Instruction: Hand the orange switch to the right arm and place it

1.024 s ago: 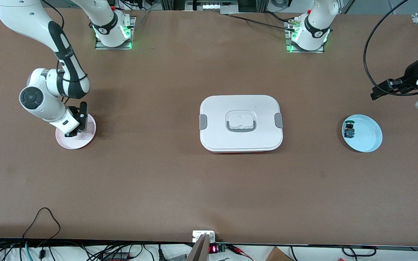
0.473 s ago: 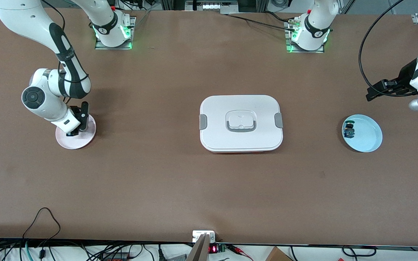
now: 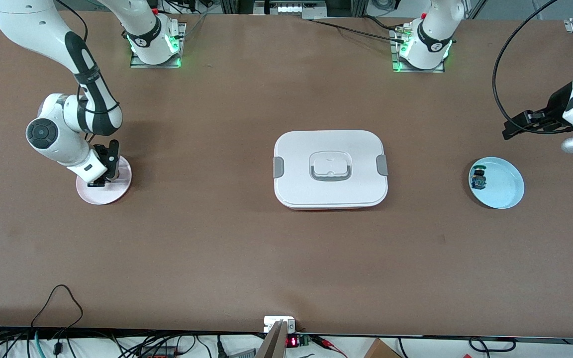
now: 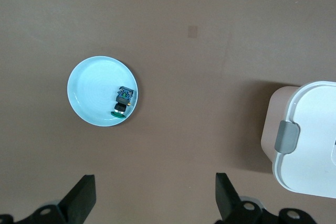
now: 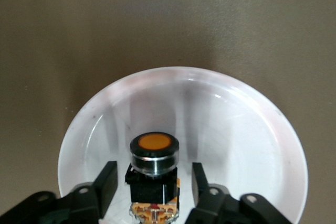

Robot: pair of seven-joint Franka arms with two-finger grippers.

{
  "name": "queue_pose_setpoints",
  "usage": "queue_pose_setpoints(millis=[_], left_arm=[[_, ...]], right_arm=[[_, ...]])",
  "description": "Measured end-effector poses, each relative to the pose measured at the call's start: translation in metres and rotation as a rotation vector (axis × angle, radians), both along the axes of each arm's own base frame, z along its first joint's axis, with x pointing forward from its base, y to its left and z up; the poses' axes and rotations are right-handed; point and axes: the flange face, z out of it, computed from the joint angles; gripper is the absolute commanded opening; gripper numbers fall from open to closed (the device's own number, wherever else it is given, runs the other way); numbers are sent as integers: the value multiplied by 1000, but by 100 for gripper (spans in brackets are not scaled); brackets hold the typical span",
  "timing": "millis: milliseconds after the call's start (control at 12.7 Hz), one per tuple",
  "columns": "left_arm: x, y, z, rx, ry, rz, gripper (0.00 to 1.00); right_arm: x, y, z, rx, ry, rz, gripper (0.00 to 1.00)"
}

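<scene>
At the right arm's end of the matte brown surface [image 3: 217, 238] you have a round, shallow pale pink plate [image 3: 117, 191] with a smooth glossy rim. The right end effector [image 5: 149, 179] is down in it, and its black fingers [image 5: 107, 182] stand slightly parted on either side of the orange switch [image 5: 154, 158] with narrow gaps showing, so nothing is clamped. The switch sits on the plate: a squat black body, a silvery ring, a flat round orange cap, and a yellowish-orange base partly cut off at the wrist view's edge. From the front camera you cannot see the switch at all; the arm's wrist covers it.

Mid-surface lies a white rounded-rectangle lidded box [image 3: 330, 169] with grey side clips and a recessed handle.

Toward the left arm's end sits a round light blue plate [image 3: 503, 191], smooth and shallow, holding a small blue-and-black part with a green cap [image 3: 478, 179] near its rim; details are hard to make out. The left end effector [image 4: 152, 203] waits high above the bare surface beside that plate, fingers spread wide and empty
</scene>
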Motion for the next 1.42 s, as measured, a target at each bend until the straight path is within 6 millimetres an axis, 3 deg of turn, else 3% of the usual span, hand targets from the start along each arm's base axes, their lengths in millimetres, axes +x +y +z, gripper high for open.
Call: queue_pose_setpoints(millis=[236,551,866,1103,1418], left_arm=[[2,1,-3,-1,4,2,100],[4,1,-6,-2,6,1,100],[4,1,-7,-3,6,1,100],[4,3,-7,-3,6,3,100],[4,4,-6,-3,5,6,100]], right_arm=[[13,2,33,21,-70,-20,100],[29,11,100,89,-111,-67,100],[64,25,183,172,-112,-169,100],[70,38,227,189,-90,-366,100],[53,56,255,162,17,-807,100]])
